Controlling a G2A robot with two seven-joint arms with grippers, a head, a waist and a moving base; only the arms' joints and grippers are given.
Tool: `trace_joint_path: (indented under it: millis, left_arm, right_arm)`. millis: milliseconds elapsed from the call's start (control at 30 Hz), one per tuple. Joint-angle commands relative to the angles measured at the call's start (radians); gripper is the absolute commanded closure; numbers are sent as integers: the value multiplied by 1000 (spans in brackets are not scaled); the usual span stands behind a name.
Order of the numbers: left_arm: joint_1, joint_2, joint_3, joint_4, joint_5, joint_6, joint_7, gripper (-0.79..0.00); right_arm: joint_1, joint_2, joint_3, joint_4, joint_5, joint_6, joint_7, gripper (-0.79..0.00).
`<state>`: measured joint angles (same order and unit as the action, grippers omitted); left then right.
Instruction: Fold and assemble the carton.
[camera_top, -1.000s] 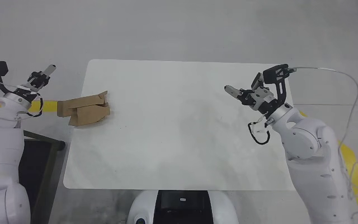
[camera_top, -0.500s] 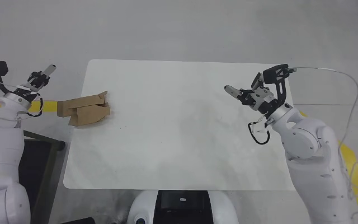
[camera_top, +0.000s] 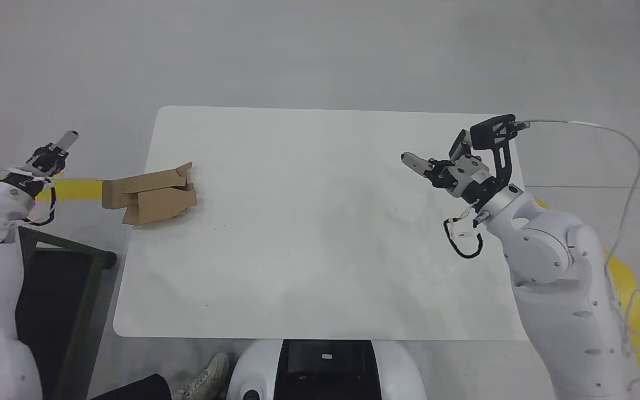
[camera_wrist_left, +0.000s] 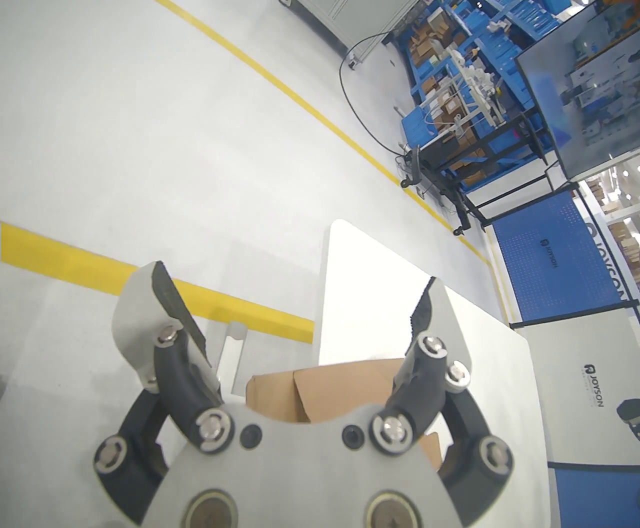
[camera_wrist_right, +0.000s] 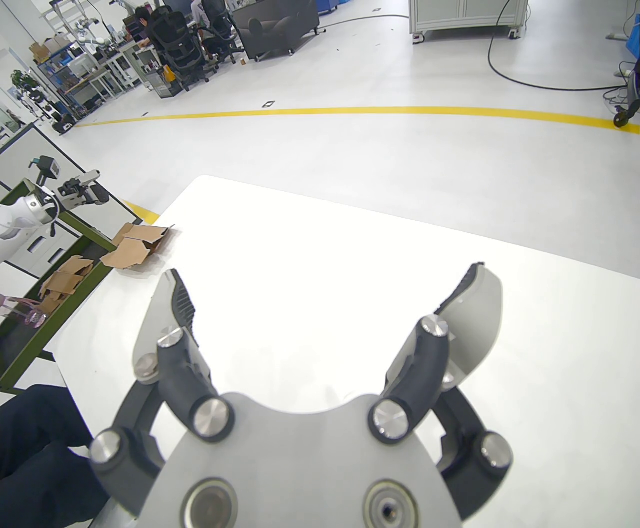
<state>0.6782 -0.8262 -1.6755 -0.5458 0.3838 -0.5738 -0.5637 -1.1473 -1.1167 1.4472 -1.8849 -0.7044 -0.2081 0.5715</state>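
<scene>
Brown cardboard carton (camera_top: 150, 198), partly folded and lying flat, on the edge of the white rectangular surface (camera_top: 320, 250). Its long axis runs crosswise to that edge. One end overhangs past it and loose flaps point in toward the surface's middle.

Since the earlier frames the left gripper (camera_top: 55, 148) has drawn further out from the surface's carton edge. Carton and right gripper (camera_top: 415, 163) unmoved.

Left gripper's jaws spread wide, holding nothing, off the surface just beyond the overhanging end. Right gripper's jaws also wide apart and empty, above the surface's opposite edge, well apart from the carton.
</scene>
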Motion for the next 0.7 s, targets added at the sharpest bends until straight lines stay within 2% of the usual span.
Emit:
trace_joint_path:
  millis: [0,167,367,667]
  left_arm:
    - [-1,5,-4,22,-5,19,-31,-785]
    - [3,10,24,62,71,72,6,-785]
    - [-18,7,55,132,108,86,4,-785]
    - [-85,-8,77,262,41,69,-148,-785]
  right_arm:
    - [0,0,0,0,0,0,0,-785]
    - [0,0,0,0,0,0,0,-785]
    - [0,0,0,0,0,0,0,-785]
    - [0,0,0,0,0,0,0,-785]
